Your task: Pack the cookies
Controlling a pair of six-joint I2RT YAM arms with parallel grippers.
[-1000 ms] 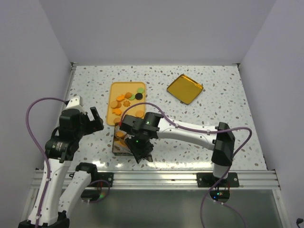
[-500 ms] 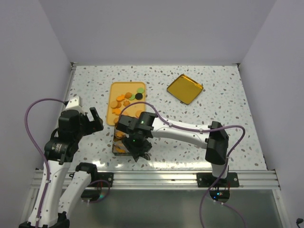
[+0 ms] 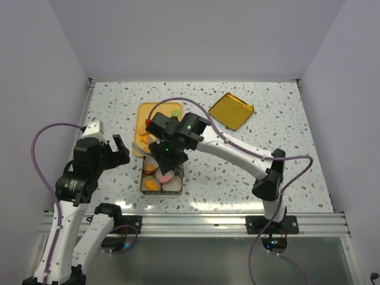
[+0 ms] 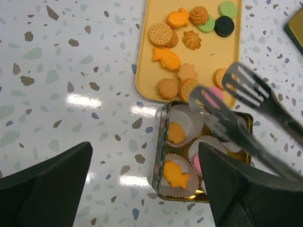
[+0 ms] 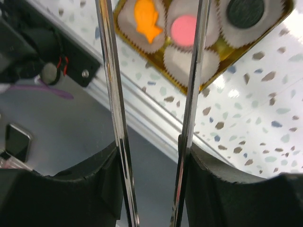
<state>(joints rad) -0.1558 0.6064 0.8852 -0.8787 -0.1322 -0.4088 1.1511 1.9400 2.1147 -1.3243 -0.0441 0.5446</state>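
Step in hand: seemingly between cookies. The right gripper [image 5: 150, 161] clamps metal tongs [image 5: 111, 71] by their arms, blades spread above the gold tin [image 4: 160, 156], nothing seen between them.
Cookies [image 4: 166, 57]: most on the yellow tray [image 4: 144, 75] just behind the tin; a few already in paper cups.
Next move: likely back to the tray to nip one for an empty cup [image 5: 191, 64].
Left gripper [image 4: 144, 151]: gaping wide, holding nothing.
Around: the gold lid [image 3: 231, 110] lies well apart, no obstacle.
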